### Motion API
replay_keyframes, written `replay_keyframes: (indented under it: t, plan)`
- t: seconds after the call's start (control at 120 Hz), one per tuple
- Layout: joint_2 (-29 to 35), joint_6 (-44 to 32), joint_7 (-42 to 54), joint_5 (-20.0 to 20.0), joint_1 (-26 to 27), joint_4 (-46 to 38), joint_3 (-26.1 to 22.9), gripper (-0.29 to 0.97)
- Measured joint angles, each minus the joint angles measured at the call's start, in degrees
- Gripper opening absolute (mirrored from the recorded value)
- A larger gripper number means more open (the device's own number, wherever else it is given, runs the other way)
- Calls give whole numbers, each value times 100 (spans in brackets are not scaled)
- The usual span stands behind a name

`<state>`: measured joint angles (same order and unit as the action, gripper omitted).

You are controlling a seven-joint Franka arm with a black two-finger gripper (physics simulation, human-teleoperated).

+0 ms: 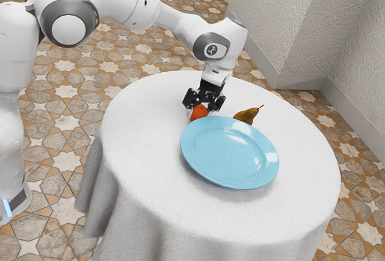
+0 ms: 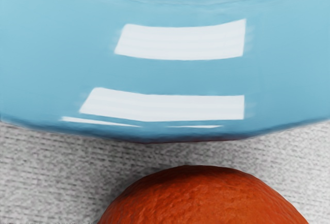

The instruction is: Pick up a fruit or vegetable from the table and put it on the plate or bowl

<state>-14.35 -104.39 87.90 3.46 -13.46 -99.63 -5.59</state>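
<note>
One pear [image 1: 248,115] beside the plate [image 1: 230,151], exterior view.

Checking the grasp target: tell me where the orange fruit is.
In the exterior view, the orange fruit is directly under the gripper, beside the blue plate, left of the pear.

- The pincer [image 1: 204,106] sits low over the orange fruit [image 1: 198,113], right by the far rim of the blue plate [image 1: 230,151]; the wrist view shows just a thin strip of cloth between fruit and rim.
- The pear [image 1: 246,115] lies close to the plate's far edge, on the exterior view's right of the pincer. It's another obstacle nearby.
- The plate's face is bare, wide open from above.
- The desk [image 1: 138,171] has plain cloth and plenty of room on the exterior view's left and the near side.
- The wall [image 1: 283,14] stands well beyond the far edge.
</note>
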Motion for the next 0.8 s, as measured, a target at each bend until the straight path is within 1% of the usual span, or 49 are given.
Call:
replay_keyframes:
  t: [0.167,0.342,0.6,0.7,0.8]
  plan:
    - [51,-7,-19,-4,-1,-1,3,19]
    - [257,26,-39,-10,-3,-2,12,16]
    - [551,130,-64,-13,-10,49,12,16]
    - [547,153,-81,-14,20,155,-31,15]
    - [509,167,-111,-19,61,370,-200,15]
